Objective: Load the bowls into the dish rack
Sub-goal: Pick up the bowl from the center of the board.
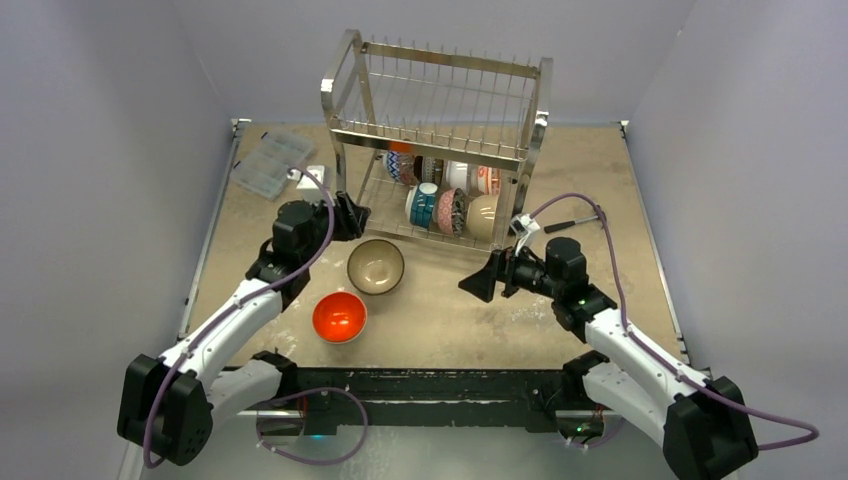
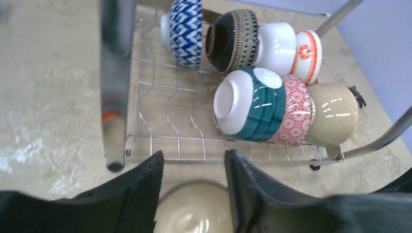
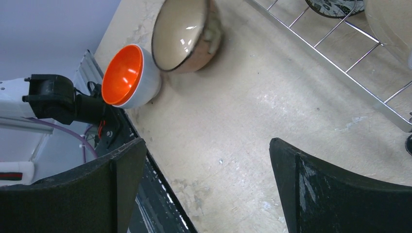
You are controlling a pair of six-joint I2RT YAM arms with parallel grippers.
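Bowls: the orange bowl (image 1: 339, 316) sits low and left of centre on the table (image 1: 600, 200), with the beige bowl (image 1: 376, 266) just above it. The left gripper (image 1: 350, 216) hovers at the beige bowl's upper left, jaws narrowly parted and empty. The right gripper (image 1: 484, 280), mid-frame, gapes wide and empty. Beyond, the racked bowls (image 1: 450, 205) lie on their sides in the lower tier of the dish rack (image 1: 437, 140).

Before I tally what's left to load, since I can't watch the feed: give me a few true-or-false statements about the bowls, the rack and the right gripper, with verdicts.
1. Two bowls sit on the table outside the rack. True: the orange bowl and the beige bowl.
2. The dish rack holds bowls on its upper tier. False: they are all on the lower tier.
3. The right gripper holds a bowl. False: it is open and empty.
4. The teal bowl lies on its side in the rack. True.
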